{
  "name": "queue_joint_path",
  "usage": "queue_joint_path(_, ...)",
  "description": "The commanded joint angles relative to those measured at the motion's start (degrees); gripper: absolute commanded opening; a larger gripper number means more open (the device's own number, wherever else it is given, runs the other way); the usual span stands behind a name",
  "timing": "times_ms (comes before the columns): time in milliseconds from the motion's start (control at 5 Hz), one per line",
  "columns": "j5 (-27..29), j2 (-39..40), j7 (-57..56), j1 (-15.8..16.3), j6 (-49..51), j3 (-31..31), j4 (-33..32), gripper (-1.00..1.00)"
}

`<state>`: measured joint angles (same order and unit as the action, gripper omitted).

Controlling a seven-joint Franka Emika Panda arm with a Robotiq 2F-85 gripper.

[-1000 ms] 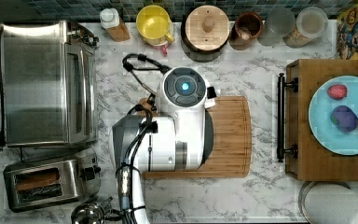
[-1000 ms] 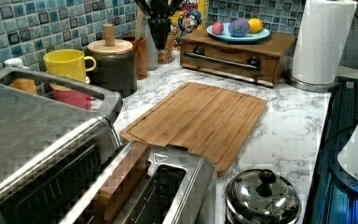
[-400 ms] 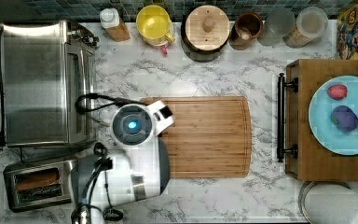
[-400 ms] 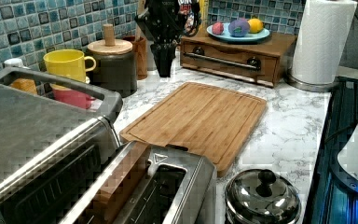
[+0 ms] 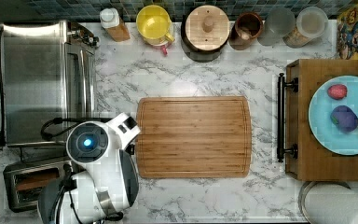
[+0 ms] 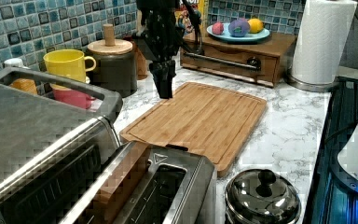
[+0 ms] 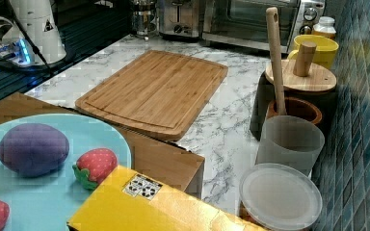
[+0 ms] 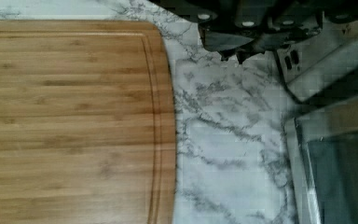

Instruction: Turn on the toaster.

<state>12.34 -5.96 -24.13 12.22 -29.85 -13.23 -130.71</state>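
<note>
A white marble tabletop (image 5: 191, 74) with grey veins is carrying everything, and a wall of blue-green tiles (image 6: 23, 28) is running along its far edge in the left view. A wooden board (image 5: 194, 137) is lying flat at the middle. Along the tiled wall, in the top view, a yellow mug (image 5: 154, 22), a dark jar with a wooden lid (image 5: 207, 28), a brown pot (image 5: 245, 29) and two frosted tubs (image 5: 294, 25) are standing in a row. At the top view's right a wooden box (image 5: 307, 158) is carrying a blue plate (image 5: 321, 126) of toy fruit, with a paper roll (image 5: 340, 205) near it. A toaster oven (image 5: 32, 79) is filling the top view's left, and a pot lid (image 6: 262, 196) is sitting near the camera in the left view. The toaster (image 5: 28, 183) is sitting in the top view's bottom left corner, just beside the oven and well apart from the board's far end; it is shiny steel, with long dark slots and a brown bread slice (image 6: 121, 182) standing in the slot nearer the oven. In the right view it is showing a black lever and knob on its end (image 7: 177, 19). The arm (image 5: 93, 177) is hanging over the tabletop between the toaster and the board, partly covering the toaster in the top view. The tool (image 6: 163, 83) is pointing down above the board's left edge in the left view, touching nothing, with its fingers together.
</note>
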Motion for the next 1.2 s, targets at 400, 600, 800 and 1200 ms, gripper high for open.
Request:
queue_joint_path(400,10.69,-9.93,-9.55,6.87,-2.14,-0.97,-8.82,-1.0)
queue_joint_path(600,12.68,-10.12,-10.7,10.03,-3.94,-0.01,-10.09,-1.0)
queue_joint_path(800,14.97,-10.97,-12.0,9.51,-5.03,-1.4,-11.01,-1.0)
queue_joint_path(1200,13.47,-10.23,-6.05,10.02,-9.84,-1.22,-12.8,-1.0)
